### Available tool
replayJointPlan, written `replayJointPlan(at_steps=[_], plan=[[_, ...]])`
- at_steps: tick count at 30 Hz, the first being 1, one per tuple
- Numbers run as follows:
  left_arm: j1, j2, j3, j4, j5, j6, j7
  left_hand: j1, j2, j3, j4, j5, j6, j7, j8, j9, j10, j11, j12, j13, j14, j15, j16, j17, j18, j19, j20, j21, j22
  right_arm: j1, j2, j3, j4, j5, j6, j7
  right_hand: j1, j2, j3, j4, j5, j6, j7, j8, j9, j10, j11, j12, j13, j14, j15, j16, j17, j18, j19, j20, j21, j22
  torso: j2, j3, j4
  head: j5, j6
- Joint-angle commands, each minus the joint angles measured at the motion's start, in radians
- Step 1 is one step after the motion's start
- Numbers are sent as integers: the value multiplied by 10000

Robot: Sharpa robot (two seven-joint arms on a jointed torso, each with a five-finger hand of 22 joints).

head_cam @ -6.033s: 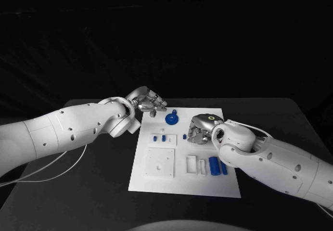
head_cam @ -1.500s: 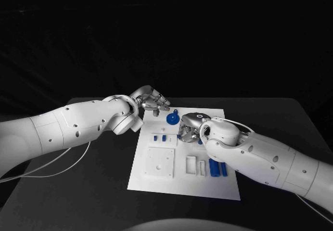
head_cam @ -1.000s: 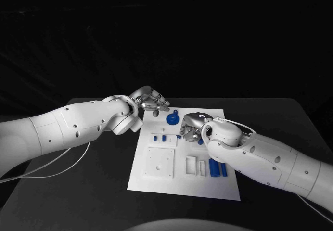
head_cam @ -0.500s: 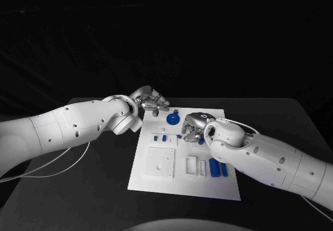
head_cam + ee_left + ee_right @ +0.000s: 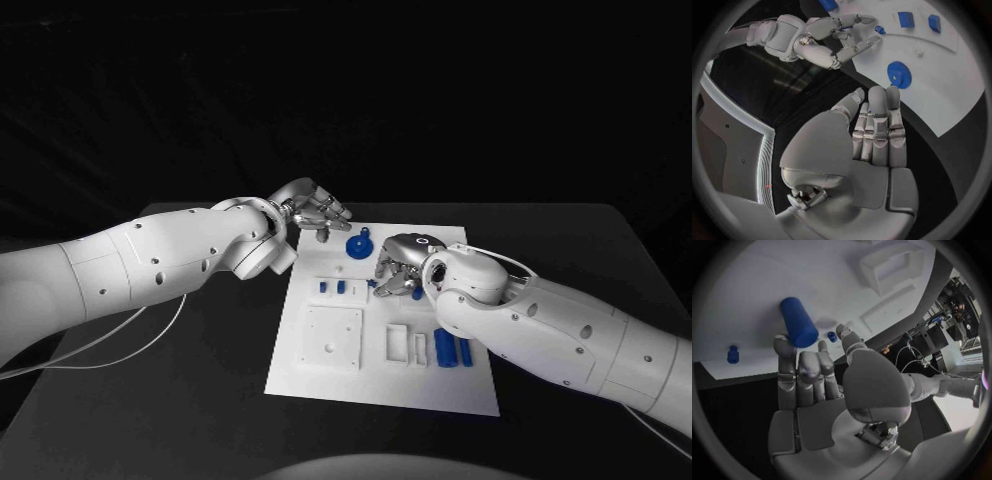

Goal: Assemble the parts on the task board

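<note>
Black counter (image 5: 577, 250), white task board (image 5: 382, 385) square in the middle of it, unmoved over the last few seconds. Swung inward since six seconds ago: the right arm (image 5: 562, 330), now slanting across the board's near-right part. Carried with it, a little toward the board's centre, the right hand (image 5: 401, 265), palm down and low over the board with fingers curled toward the surface. Hardly shifted at all: the left hand (image 5: 310, 212), raised beside the board's far-left corner, fingers bent and close together, holding nothing (idle, by the look of it).

Lying flat on the board between the two hands, the blue gear (image 5: 359, 245), untouched. Just beyond the right fingertips, a blue cylinder (image 5: 798, 329) on its side. Close between thumb and finger, a small blue piece (image 5: 832, 336); pinched or merely underneath, impossible to tell. Probably closing in for a pick, with the assembly barely begun.
</note>
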Motion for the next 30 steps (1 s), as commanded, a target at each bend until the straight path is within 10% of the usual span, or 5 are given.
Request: replayJointPlan(at_steps=[1,30], plan=[[14,26,10,23,59,78,13,39,-1,40,-36,60,-70,-1,-28,-13,-78,-15,-31,6,6,34,-43,17,-14,80,-1,-51,172,-19,70,-16,-18,40,1,-3,46,3,1,83,-45,78,-9,18,-3,2,7,20,-14,4,28,-6,15,189,305,55,-54,505,2,-2,-6,28,-24],[25,21,10,34,47,96,-24,26,8,65,-48,63,-86,3,-25,-12,-82,-14,-30,7,7,36,-32,20,-6,80,4,-41,176,-20,350,-166,-325,-75,-183,-76,-143,162,1793,-165,-842,650,-171,18,3,78,-110,16,-56,61,-30,-7,10,76,345,-7,30,523,3,1,-5,72,-83]])
